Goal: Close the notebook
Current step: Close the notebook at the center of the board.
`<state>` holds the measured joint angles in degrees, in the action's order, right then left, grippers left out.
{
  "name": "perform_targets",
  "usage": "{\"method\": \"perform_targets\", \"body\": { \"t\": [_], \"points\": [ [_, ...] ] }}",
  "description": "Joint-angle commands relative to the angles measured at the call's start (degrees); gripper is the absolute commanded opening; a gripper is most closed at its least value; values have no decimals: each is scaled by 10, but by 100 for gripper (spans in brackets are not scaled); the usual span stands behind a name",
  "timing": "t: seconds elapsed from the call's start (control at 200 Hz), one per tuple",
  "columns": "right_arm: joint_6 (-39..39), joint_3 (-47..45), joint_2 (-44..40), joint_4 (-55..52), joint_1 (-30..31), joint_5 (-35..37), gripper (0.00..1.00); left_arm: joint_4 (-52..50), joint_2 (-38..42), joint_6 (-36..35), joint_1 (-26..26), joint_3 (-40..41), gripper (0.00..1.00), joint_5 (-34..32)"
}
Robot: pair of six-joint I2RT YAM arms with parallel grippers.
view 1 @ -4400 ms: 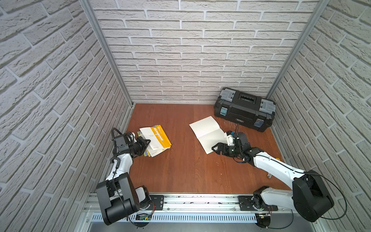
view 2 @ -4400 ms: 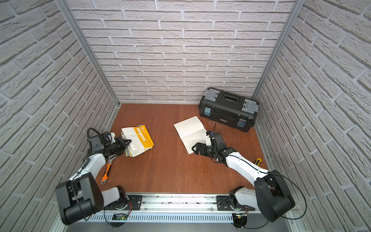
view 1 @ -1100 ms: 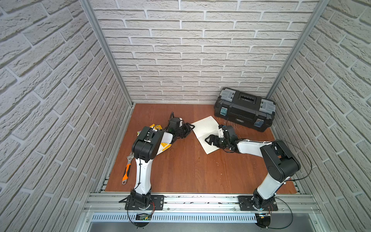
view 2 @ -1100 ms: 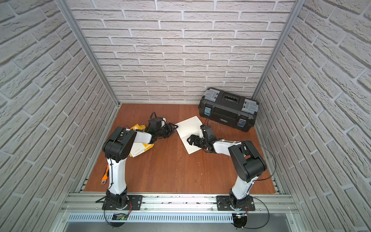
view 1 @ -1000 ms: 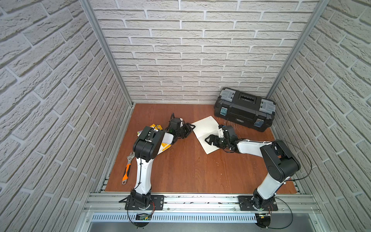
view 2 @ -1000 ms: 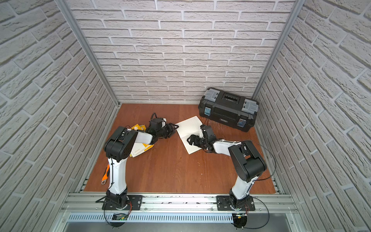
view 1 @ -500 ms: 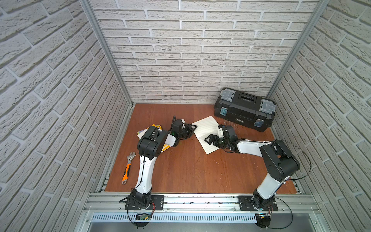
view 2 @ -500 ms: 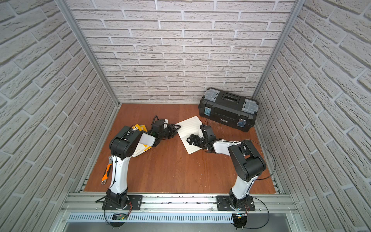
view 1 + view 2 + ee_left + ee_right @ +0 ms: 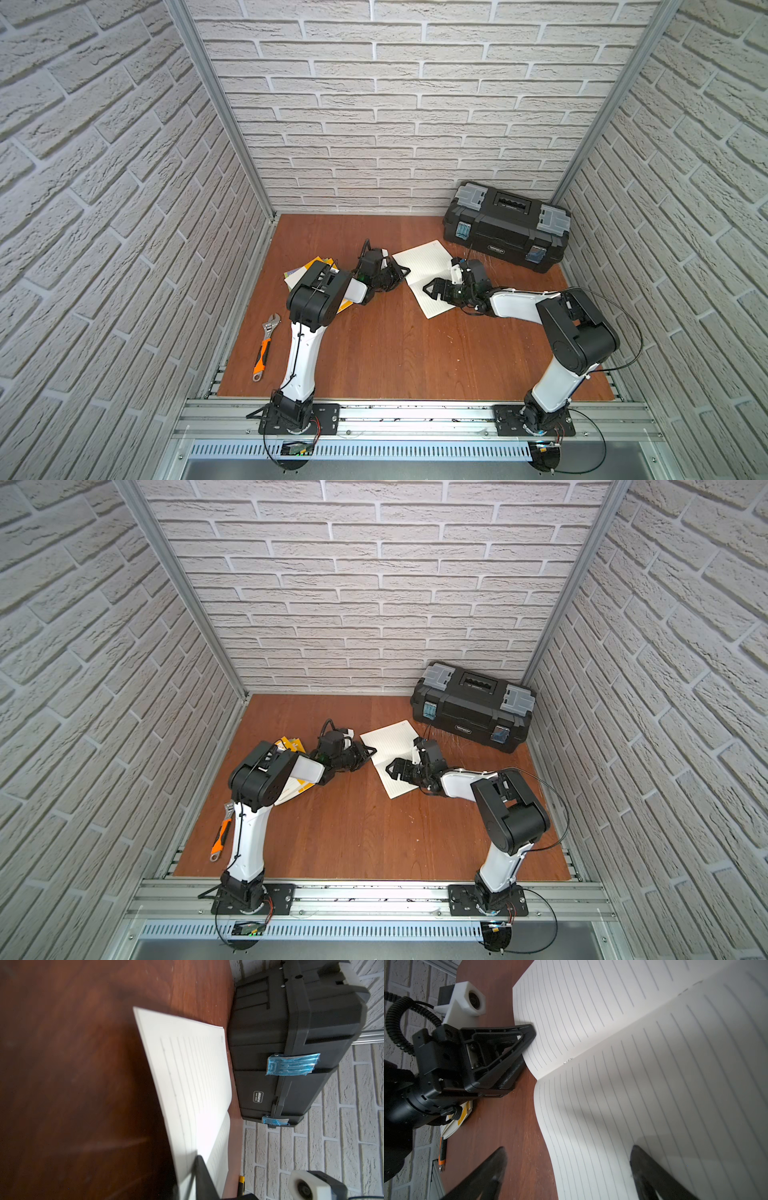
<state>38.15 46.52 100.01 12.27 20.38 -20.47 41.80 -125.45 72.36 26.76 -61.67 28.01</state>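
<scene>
Pages of the notebook (image 9: 424, 266) look thin, floppy; left claw (image 9: 405, 272) is closing on their free edge, right claw (image 9: 428, 289) gapes empty.

Notebook (image 9: 424, 266) lies mid-tabletop (image 9: 395, 357); toolbox (image 9: 505, 226) just behind-right of it; book stack (image 9: 303, 272) left; wrench (image 9: 266, 347) far left.

nothing can be read with certainty. the black toolbox (image 9: 291, 1032) carries a small white-framed brand label (image 9: 258, 1096) on its front, its letters too blurred to make out. the notebook (image 9: 197, 1076) page has tiny print at one corner, also illegible.
</scene>
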Motion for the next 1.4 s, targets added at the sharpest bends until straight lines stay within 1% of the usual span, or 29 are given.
{"method": "perform_targets", "body": {
  "t": [0.0,0.04,0.175,0.34,0.45,0.555,0.675,0.755,0.87,0.99,1.075,1.175,1.3,1.395],
  "points": [
    [1,-11,10,-21,-1,-5,92,6,11,-32,12,-13,5,20],
    [-1,-10,6,-23,-1,-4,92,-3,18,-45,16,-15,0,21],
    [-5,-8,-11,-34,-4,-5,92,-48,43,-92,24,-23,0,20],
    [-16,0,-41,-63,-8,-8,92,-45,67,-114,24,-16,0,16],
    [-18,2,-76,-81,-10,-9,92,-62,99,-148,24,-11,0,-7],
    [-24,7,-110,-107,-12,-6,93,-116,143,-211,26,-14,0,-42],
    [-24,8,-155,-130,-12,0,93,-186,207,-298,39,-2,0,-124],
    [-20,4,-187,-138,-13,5,93,-214,247,-346,52,11,0,-179],
    [-20,5,-227,-165,-15,14,93,-220,299,-390,69,46,0,-259],
    [-23,-1,-256,-186,-18,25,93,-228,348,-471,105,76,0,-359],
    [-23,-13,-273,-189,-20,39,93,-245,368,-527,134,84,0,-427],
    [-22,-31,-286,-185,-26,47,93,-263,382,-569,161,95,0,-501],
    [-22,-43,-292,-184,-31,47,94,-238,397,-620,198,131,0,-603],
    [-21,-47,-292,-183,-34,46,93,-198,400,-667,224,160,0,-639]
  ]
}}
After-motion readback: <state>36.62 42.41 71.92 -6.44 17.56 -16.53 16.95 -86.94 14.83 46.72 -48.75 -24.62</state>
